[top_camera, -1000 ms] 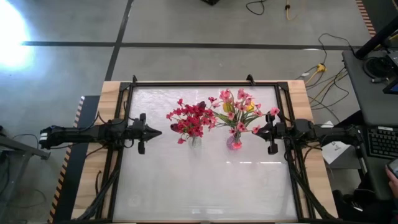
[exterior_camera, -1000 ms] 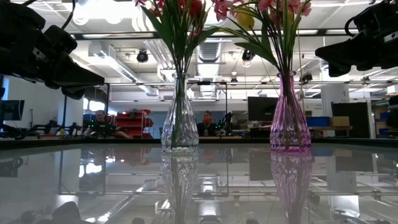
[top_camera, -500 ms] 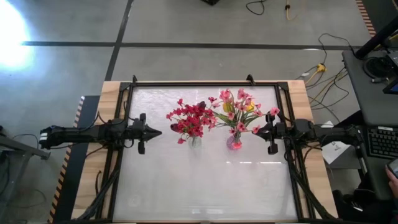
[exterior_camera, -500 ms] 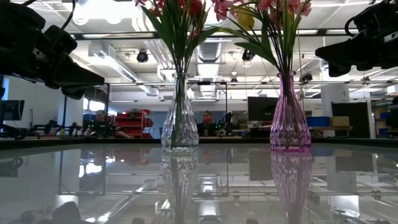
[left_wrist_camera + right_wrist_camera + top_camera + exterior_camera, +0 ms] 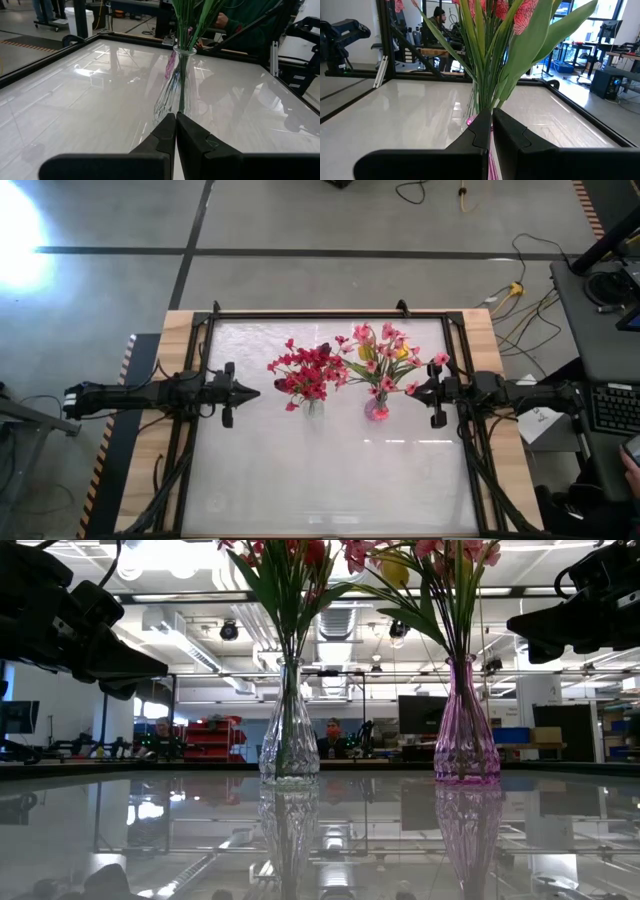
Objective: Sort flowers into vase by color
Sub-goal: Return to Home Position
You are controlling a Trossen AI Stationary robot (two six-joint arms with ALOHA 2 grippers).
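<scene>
Red flowers (image 5: pixel 308 372) were seen bunched in the clear vase (image 5: pixel 313 408), with stems down inside it and blossoms spread above its mouth. The clear vase was stood upright near the middle of the table (image 5: pixel 330 480). The pink vase (image 5: pixel 377 410) was stood upright just beside the clear vase, on its right-arm side and apart from it. Pink flowers (image 5: pixel 378 350) were held in the pink vase, with a few yellow blossoms (image 5: pixel 401 352) mixed in. Their heads were nearly met by the red ones above the gap between the vases.

The left gripper (image 5: pixel 250 391) was held raised off the table, near the clear vase on the side away from the pink vase. It was pointed at the clear vase and kept apart from it. It was clamped together with nothing pinched: only a thin seam was seen in the left wrist view, with the clear vase straight ahead.

The right gripper (image 5: pixel 414 390) was held raised on the far side of the pink vase from the clear vase and pointed at the pink vase. It was close to the outer pink blossoms; contact could not be told. It was also pressed together, with nothing pinched.

Both vases were mirrored in the glossy tabletop. A person (image 5: pixel 333 735) was seen far behind the table, just to the pink-vase side of the clear vase in the low view.
</scene>
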